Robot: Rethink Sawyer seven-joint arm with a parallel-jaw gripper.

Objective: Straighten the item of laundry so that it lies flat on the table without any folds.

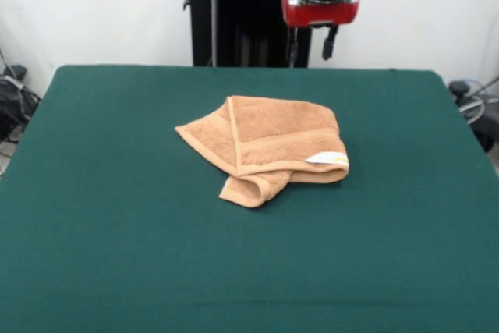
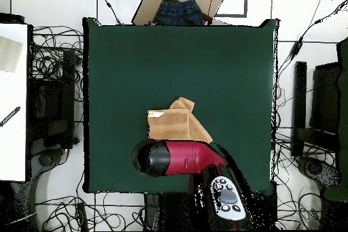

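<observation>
Green cloth is covering one large surface (image 1: 101, 255), its edges all showing and wide bare room lying round one towel (image 1: 273, 146); one red and black arm (image 2: 180, 157) is hanging over the far part; the towel is sitting near the middle, folded over itself, one corner rolled under; the overhead view alone is showing a cardboard box (image 2: 178, 1) beyond the edge; the front view alone is showing the hand's two fingers spread, gripping nothing, and both views are showing one white tag (image 1: 327, 158).

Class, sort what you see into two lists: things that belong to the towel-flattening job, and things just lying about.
Belongs to the job:
towel, folded over
green table
gripper, raised above the table's far edge

Just lying about:
cardboard box with jeans
floor cables
</observation>
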